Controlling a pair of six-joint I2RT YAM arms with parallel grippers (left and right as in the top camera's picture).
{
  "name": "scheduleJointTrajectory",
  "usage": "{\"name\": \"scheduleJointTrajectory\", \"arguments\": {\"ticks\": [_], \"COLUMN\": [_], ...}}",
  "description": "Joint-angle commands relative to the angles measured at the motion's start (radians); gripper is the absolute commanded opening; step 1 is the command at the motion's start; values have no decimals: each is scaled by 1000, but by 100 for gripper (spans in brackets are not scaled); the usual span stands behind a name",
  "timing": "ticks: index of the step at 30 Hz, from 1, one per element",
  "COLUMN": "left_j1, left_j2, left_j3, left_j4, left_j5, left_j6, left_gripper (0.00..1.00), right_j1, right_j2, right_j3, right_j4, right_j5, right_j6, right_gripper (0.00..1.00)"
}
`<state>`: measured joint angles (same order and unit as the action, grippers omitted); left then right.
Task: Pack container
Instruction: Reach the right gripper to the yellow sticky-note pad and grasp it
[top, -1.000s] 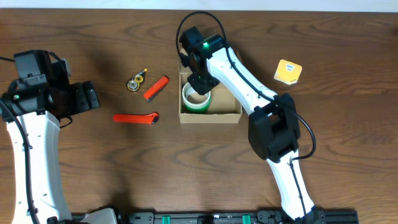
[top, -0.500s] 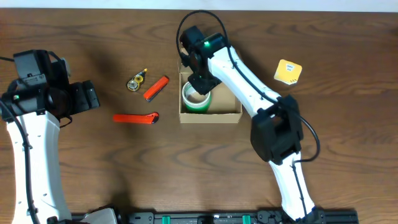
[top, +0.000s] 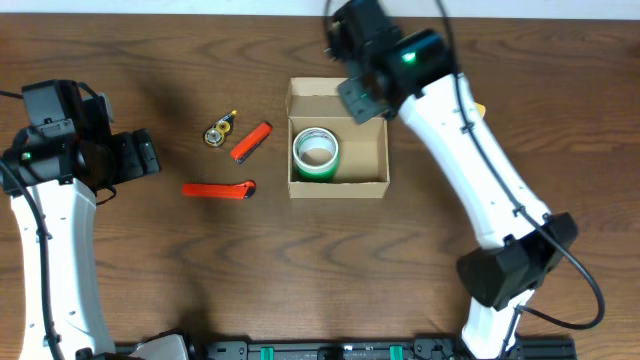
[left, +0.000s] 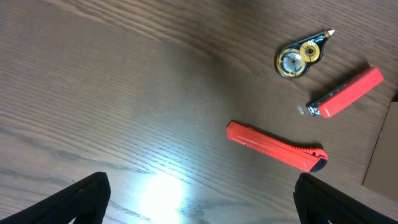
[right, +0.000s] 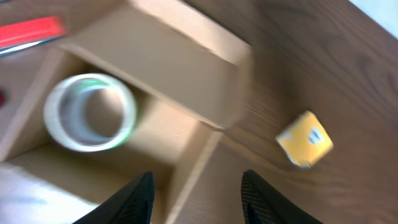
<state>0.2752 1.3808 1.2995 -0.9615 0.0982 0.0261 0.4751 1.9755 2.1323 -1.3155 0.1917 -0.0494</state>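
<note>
The brown cardboard container (top: 372, 150) stands open at table centre, its flap lid (top: 320, 97) standing at the far side. A green-and-white tape roll (top: 316, 152) lies in its left half and also shows in the right wrist view (right: 90, 112). My right gripper (top: 362, 98) is open and empty, raised over the container's far right corner (right: 211, 149). My left gripper (top: 140, 157) is open and empty, well left of the container. In the left wrist view only the container's edge (left: 382, 149) shows.
On the table left of the container lie an orange-red cutter (top: 218, 189) (left: 277, 147), a red bar-shaped item (top: 251, 141) (left: 345, 93) and a yellow-black correction tape (top: 218, 131) (left: 300, 55). A small yellow item (right: 305, 139) lies right of the container.
My right gripper has risen out of the container and moved back and to the right, leaving the tape roll inside. The left arm has not moved.
</note>
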Motion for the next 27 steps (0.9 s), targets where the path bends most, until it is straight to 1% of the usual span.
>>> {"name": "scheduleJointTrajectory", "arguments": {"ticks": [1, 4, 7, 10, 13, 18, 25, 27], "left_j1": [6, 6, 6, 6, 6, 6, 6, 6], "left_j2": [5, 5, 5, 5, 5, 5, 5, 5], "left_j3": [12, 12, 12, 12, 12, 12, 12, 12], "left_j4": [0, 0, 1, 1, 2, 1, -4, -7], "left_j5": [3, 3, 3, 3, 3, 3, 3, 3], "left_j6": [-3, -4, -4, -3, -4, -3, -3, -3], "left_gripper": [95, 95, 95, 95, 95, 95, 95, 95], "right_j1": [-135, -281, -404, -473, -494, -497, -501, -505], "right_j2": [-6, -6, -6, -2, 6, 26, 126, 159], "right_j3": [-9, -28, -93, -169, -256, -370, -385, -385], "right_j4": [4, 28, 69, 111, 162, 267, 319, 333], "right_j5": [35, -45, -105, -121, -117, -110, -83, -83], "right_j6": [60, 109, 171, 205, 219, 267, 282, 285], "right_gripper": [48, 49, 52, 54, 59, 62, 64, 66]}}
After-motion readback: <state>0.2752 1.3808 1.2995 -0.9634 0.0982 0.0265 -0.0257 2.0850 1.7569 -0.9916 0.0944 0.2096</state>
